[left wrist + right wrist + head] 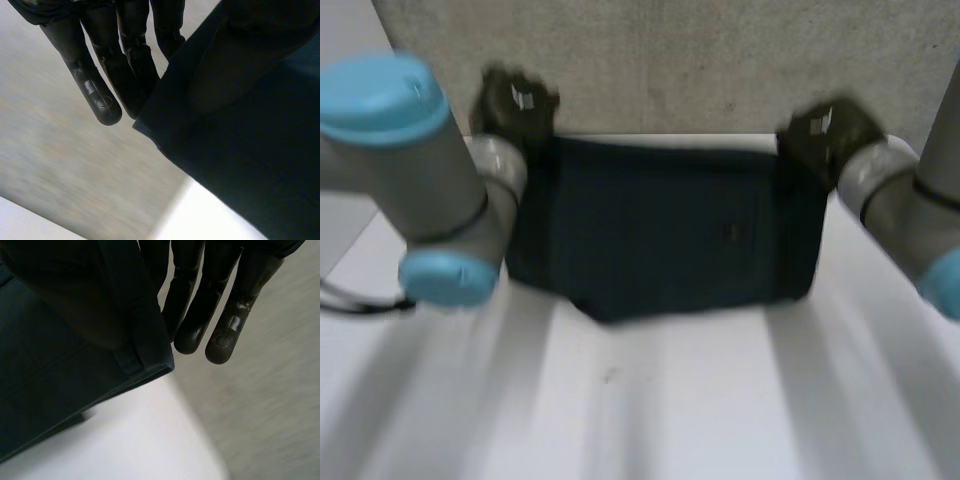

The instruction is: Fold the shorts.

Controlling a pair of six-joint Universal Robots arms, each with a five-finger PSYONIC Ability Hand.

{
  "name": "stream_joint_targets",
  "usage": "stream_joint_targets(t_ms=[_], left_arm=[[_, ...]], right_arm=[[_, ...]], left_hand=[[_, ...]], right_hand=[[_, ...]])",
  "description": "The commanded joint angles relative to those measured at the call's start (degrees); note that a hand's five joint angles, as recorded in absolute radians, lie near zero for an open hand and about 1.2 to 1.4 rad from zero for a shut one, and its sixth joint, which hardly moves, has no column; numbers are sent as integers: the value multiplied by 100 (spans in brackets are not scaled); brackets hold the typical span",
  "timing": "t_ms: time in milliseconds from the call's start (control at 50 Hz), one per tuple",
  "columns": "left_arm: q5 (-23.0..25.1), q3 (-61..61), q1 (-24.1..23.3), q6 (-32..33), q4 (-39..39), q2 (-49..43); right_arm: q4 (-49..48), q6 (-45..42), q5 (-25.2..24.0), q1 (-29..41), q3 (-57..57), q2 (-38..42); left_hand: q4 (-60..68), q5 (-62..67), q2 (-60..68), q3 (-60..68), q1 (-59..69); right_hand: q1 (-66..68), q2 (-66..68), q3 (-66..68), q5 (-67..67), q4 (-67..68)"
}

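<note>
Dark shorts (660,230) held up in the air above white surface (650,400). Left hand (515,105) pinches one far corner, right hand (825,135) the other, cloth clamped between fingers and thumb.

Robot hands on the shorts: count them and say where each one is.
2. The left robot hand pinches the shorts at their far left corner. The right robot hand pinches them at their far right corner.
</note>
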Motion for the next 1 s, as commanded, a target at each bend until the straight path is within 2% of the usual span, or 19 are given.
stream_joint_targets(t_ms=[20,40,60,120,260,400,520,660,740,820,880,900,960,1000], left_arm=[[-23,1836,12,-17,1675,174],[-31,1827,3,-34,1809,218],[-84,1757,3,-113,2263,436],[-111,1294,12,-306,2741,815],[-93,-122,74,-641,2585,1063],[-23,-2310,214,-878,2391,1168],[170,-3980,153,-922,2444,1063],[136,-4457,-207,-843,2268,1080],[118,-4624,-208,-852,1610,1606],[127,-4738,-216,-878,461,2107],[127,-4835,-260,-870,-226,2266],[127,-4931,-286,-904,-759,2371],[153,-5072,-461,-931,-1552,2477],[144,-5134,-550,-940,-1765,2478]], right_arm=[[-2344,799,7,104,-1050,-186],[-2990,869,7,104,-936,-326],[-3188,896,7,104,-892,-388],[-3550,870,42,86,-603,-608],[-2786,870,-10,86,-119,-459],[-2373,817,-37,86,1006,-204],[-2145,176,-19,86,1982,270],[-1512,-150,25,95,2457,271],[-1004,-229,-10,60,2702,35],[-354,-246,-54,34,2931,-352],[191,-342,-133,34,3115,-590],[324,-413,-177,34,3177,-643],[693,-728,-282,25,3414,-906],[835,-879,-292,16,3520,-1038]], left_hand=[[1149,1370,1149,1176,1576],[1149,1370,1149,1176,1576],[1149,1370,1149,1176,1576],[1149,1370,1149,1176,1576],[1149,1370,1149,1176,1576],[1149,1370,1149,1176,1576],[1149,1370,1149,1176,1576],[1149,1370,1149,1176,1576],[1149,1370,1149,1176,1576],[1149,1370,1149,1176,1576],[1149,1370,1149,1176,1576],[1149,1370,1149,1176,1576],[1149,1370,1149,1176,1576],[1149,1370,1149,1176,1576]], right_hand=[[2626,1299,1255,1538,1191],[2626,1299,1255,1538,1191],[2626,1299,1255,1538,1191],[2626,1299,1255,1538,1191],[2626,1299,1255,1538,1191],[2626,1299,1255,1538,1191],[2626,1299,1255,1538,1191],[2626,1299,1255,1538,1191],[2626,1299,1255,1538,1191],[2626,1299,1255,1538,1191],[2626,1299,1255,1538,1191],[2626,1299,1255,1538,1191],[2626,1299,1255,1538,1191],[2626,1299,1255,1538,1191]])
